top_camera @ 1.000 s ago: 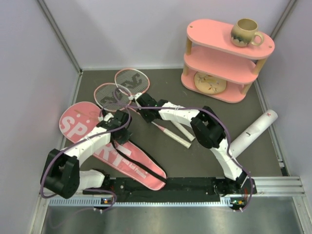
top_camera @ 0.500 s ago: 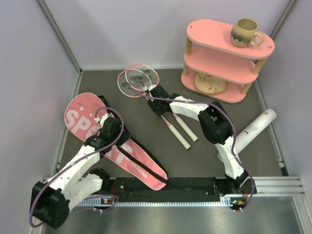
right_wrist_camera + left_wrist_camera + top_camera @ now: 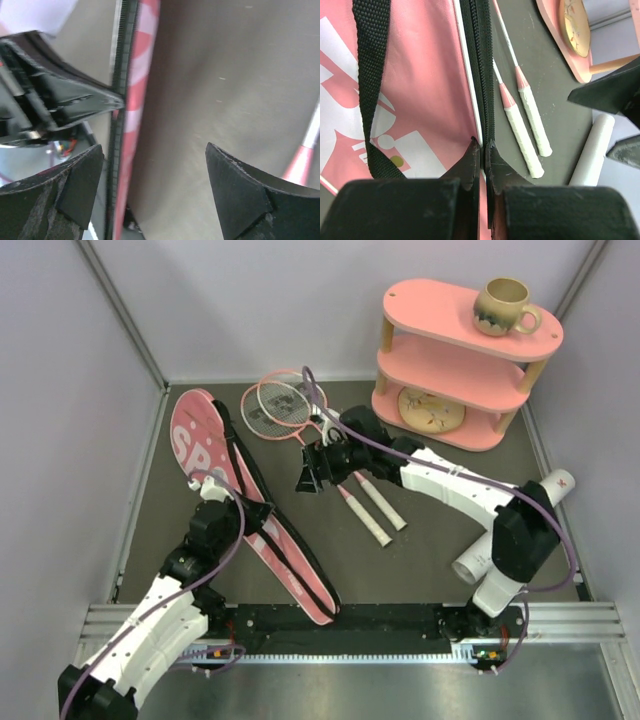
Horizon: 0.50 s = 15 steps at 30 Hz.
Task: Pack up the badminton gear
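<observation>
From my console, the dark grey matte tabletop [image 3: 440, 550] fills most of the overhead view. The biggest thing on it is the pink three-tier shelf [image 3: 455, 375], smooth painted boards with rounded ends on pale wooden posts, standing well off to the far right of the pink racket-shaped bag [image 3: 190, 435].

That bag is slick fabric printed with white block lettering. It lies on the left, its wide rounded end away from the arm bases and its narrow end toward them. A woven black strap [image 3: 370, 75] runs along its face, and a black toothed zipper [image 3: 479, 60] lines its edge.

The long white tube [image 3: 472, 560], a smooth cylinder, lies slanted well to the right of the bag, partly under the right arm. The two thin pink-framed rackets [image 3: 285, 405] lie side by side just right of the bag. Their oval strung heads overlap near its wide end, and their white wrapped handles [image 3: 522, 135] point toward the tube.

The left fingers [image 3: 481, 155] are pinched fully together on the bag's zipper edge. The right fingers [image 3: 308, 472] are spread wide with nothing between them, over the gap between the bag and the racket shafts.

Smallest, a rounded beige glazed mug [image 3: 503, 306] sits on the shelf's top tier.
</observation>
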### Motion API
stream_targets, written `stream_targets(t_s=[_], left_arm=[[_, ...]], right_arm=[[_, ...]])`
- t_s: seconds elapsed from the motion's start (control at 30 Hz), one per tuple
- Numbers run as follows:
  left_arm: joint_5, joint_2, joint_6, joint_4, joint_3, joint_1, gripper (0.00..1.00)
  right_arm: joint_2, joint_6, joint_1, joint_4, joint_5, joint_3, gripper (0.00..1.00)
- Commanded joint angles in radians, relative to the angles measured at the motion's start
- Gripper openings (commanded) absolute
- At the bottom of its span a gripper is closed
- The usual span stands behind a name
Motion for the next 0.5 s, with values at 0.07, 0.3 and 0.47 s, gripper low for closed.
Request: stream_targets(t_s=[0.07,0.3,0.47], left_arm=[[0.04,-0.064,0.012,0.129,-0.056,0.004,0.0],[0.048,-0.111,0.026,0.094,-0.062,0.004,0.0],[0.057,-0.163,0.031,0.085,-0.085,0.004,0.0]], right_arm=[[0.043,0.214,0.045,0.31,-0.183,-0.054,0.74],[0.211,0.304,0.06,0.386,-0.17,0.086,0.57],[0.279,0.278,0.088,0.35,-0.141,0.163,0.55]])
